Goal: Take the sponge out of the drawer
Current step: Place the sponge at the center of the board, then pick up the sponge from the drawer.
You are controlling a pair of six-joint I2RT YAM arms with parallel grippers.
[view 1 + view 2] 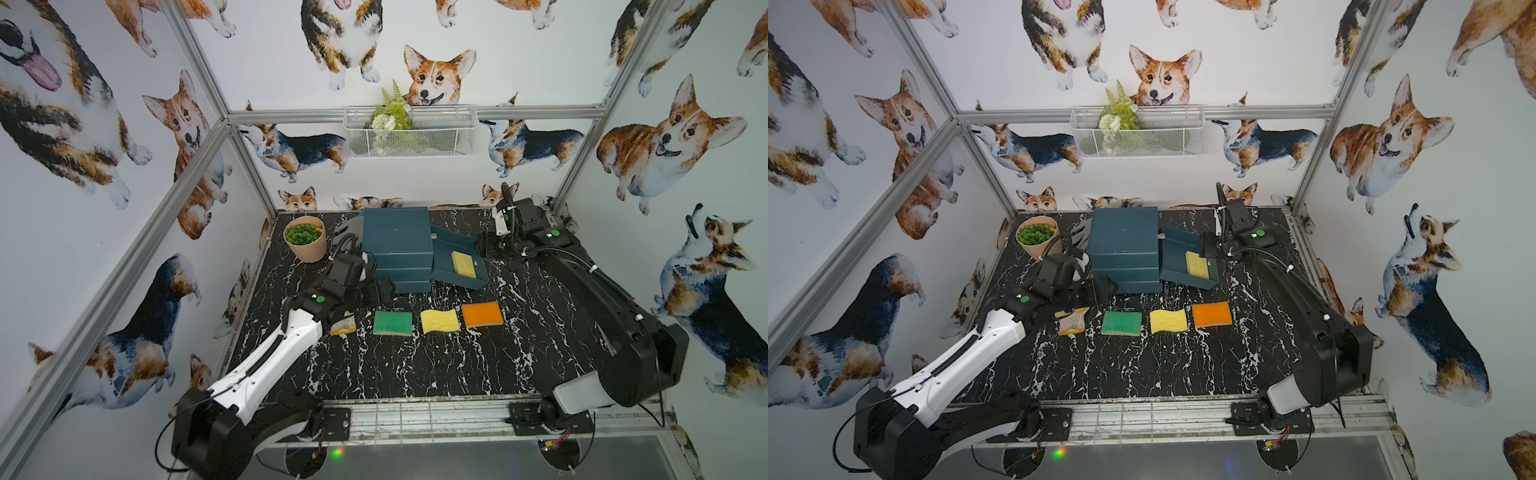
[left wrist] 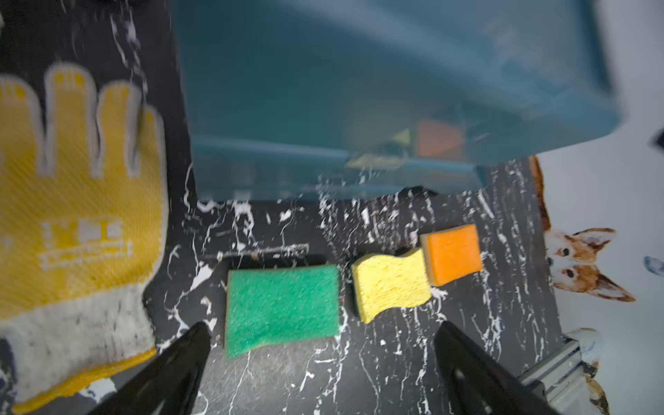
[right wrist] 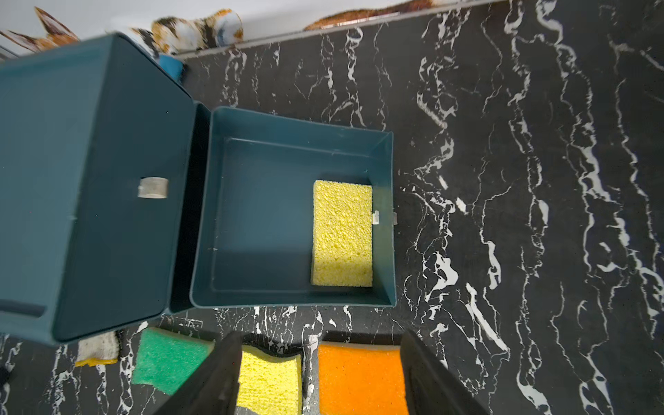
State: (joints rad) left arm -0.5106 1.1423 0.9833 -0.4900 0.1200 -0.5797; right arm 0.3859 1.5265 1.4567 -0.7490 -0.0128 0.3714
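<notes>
Nearest the lens in both top views, the white-and-black left arm (image 1: 266,365) rises from the front edge of the black marble-patterned tabletop (image 1: 415,374) and leans forward and inward. It ends in the left gripper (image 1: 384,289), held low beside the near left corner of the dark teal plastic drawer cabinet (image 1: 397,232). The black right arm (image 1: 602,299) stretches along the table's right side toward the back wall, its wrist folded inward so the right gripper (image 1: 486,247) faces the pulled-out teal drawer (image 1: 453,279), which juts from the cabinet's right side. Inside lies the pale yellow rectangular cellulose sponge (image 1: 463,263), flat on the drawer floor at the outer end, its long axis running roughly far-to-near, across the line of pull. From the left wrist, blurred, the left gripper's black fingers (image 2: 179,359) splay wide with nothing between them, above a green scouring sponge (image 2: 284,309). From the right wrist, the right gripper's jaws stand parted and empty over a wavy yellow sponge (image 3: 269,381) and an orange sponge (image 3: 361,381). Beyond them the sponge in the drawer lies lengthwise against the front panel, nearer one side wall, untouched.
</notes>
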